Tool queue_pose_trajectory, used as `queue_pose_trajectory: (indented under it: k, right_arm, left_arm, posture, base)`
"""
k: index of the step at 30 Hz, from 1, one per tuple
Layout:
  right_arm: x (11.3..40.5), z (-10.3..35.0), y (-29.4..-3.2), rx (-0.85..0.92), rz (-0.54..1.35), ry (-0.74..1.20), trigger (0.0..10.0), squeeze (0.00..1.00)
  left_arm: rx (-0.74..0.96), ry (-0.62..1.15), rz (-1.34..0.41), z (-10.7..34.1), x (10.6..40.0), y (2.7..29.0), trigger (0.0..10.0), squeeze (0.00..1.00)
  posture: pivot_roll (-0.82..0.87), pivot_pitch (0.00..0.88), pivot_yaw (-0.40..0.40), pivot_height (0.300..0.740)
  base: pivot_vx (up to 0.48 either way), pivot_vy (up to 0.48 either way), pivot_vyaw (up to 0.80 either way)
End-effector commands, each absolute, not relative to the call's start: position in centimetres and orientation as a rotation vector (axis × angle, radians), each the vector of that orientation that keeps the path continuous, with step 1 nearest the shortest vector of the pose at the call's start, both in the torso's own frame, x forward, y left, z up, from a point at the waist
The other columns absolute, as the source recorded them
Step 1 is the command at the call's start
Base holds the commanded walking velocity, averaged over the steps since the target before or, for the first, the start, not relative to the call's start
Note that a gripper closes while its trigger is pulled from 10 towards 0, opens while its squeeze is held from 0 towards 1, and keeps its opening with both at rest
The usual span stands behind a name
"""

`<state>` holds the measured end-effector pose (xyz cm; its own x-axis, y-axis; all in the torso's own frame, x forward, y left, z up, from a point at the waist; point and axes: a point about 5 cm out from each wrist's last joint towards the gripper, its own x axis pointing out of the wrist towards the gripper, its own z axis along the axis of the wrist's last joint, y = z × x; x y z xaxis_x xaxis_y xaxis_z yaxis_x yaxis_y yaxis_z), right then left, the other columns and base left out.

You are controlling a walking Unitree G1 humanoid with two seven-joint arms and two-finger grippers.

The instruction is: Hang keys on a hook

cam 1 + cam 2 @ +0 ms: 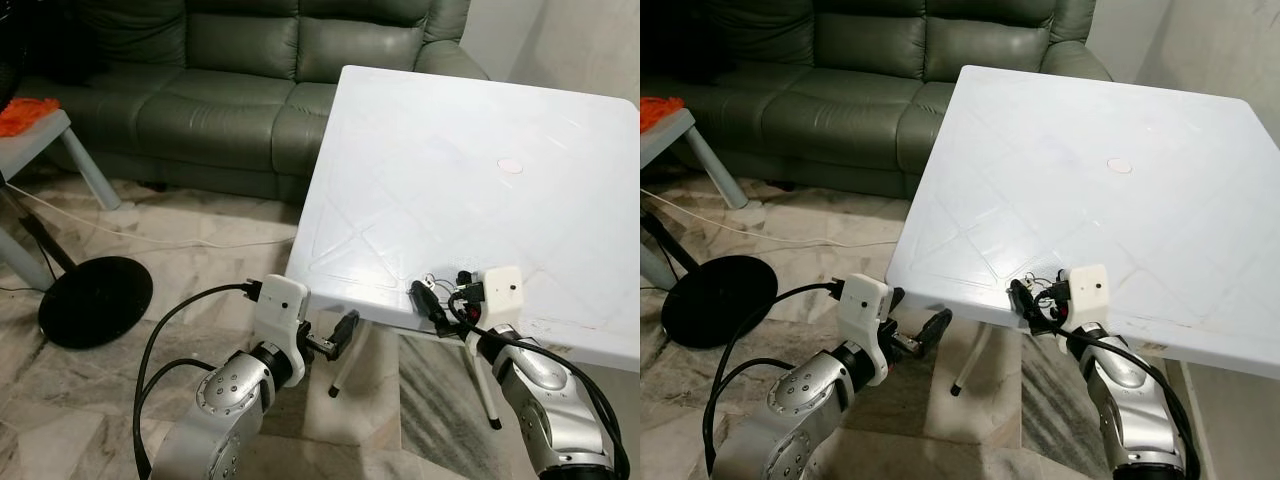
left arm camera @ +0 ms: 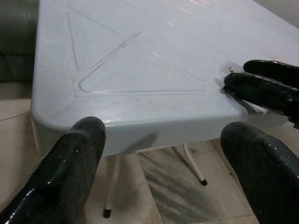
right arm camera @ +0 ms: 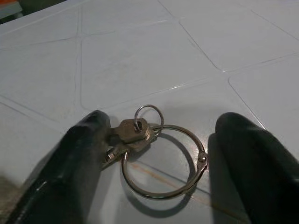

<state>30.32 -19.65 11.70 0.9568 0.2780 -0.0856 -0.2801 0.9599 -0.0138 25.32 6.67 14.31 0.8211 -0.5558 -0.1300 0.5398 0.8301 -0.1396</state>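
Spread wide, my right gripper [image 3: 154,154] straddles the keys [image 3: 133,133] without gripping them: small silver keys on a little ring, joined to a large hinged ring, flat on the white table [image 1: 450,170] near its near edge. My left gripper [image 2: 163,172] hovers open, empty, just off the table's near-left corner.

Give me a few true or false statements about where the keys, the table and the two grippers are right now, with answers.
1. The keys lie on the white table. True.
2. The right gripper is shut on the keys. False: its fingers stand open on either side of the key ring, which lies flat on the table.
3. The left gripper is open, in front of the table's near edge. True.
4. A grey-green sofa stands beyond the table. True.
5. The keys already hang on a hook. False: they rest on the tabletop.
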Motion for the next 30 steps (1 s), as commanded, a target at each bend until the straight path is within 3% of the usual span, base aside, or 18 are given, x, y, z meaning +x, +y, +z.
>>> queue_pose_trajectory:
  k: [1,15,16,17,26,30]
  right_arm:
    - [29.9,11.2,-19.9,-0.028,0.274,0.107,0.0,0.00]
    - [29.1,10.0,-19.0,-0.060,0.309,0.153,0.2,0.00]
    - [29.0,9.8,-18.8,-0.054,0.315,0.166,0.9,0.00]
    - [28.8,9.6,-18.6,-0.052,0.325,0.176,0.0,0.00]
    - [28.4,9.2,-18.4,-0.070,0.331,0.188,0.4,0.00]
    - [28.3,9.1,-18.4,-0.066,0.331,0.187,0.0,0.00]
  left_arm:
    - [-0.101,0.173,-0.587,14.4,25.2,6.6,10.0,0.00]
    - [-0.103,0.170,-0.576,14.5,25.2,6.8,10.0,0.00]
    - [-0.104,0.171,-0.574,14.5,25.2,6.8,10.0,0.00]
    - [-0.104,0.170,-0.572,14.5,25.2,6.9,10.0,0.00]
    - [-0.110,0.173,-0.567,14.5,25.1,7.0,10.0,0.00]
    - [-0.111,0.173,-0.567,14.5,25.1,7.0,10.0,0.00]
  posture:
    - [-0.01,0.192,-0.049,0.740]
    - [0.00,0.202,-0.054,0.740]
    - [0.00,0.203,-0.054,0.740]
    - [0.00,0.204,-0.055,0.740]
    - [0.00,0.206,-0.057,0.740]
    - [0.00,0.206,-0.057,0.740]
  base:
    - [0.000,0.000,0.00]
    - [0.000,0.000,0.00]
    - [0.000,0.000,0.00]
    - [0.000,0.000,0.00]
    - [0.000,0.000,0.00]
    - [0.000,0.000,0.00]
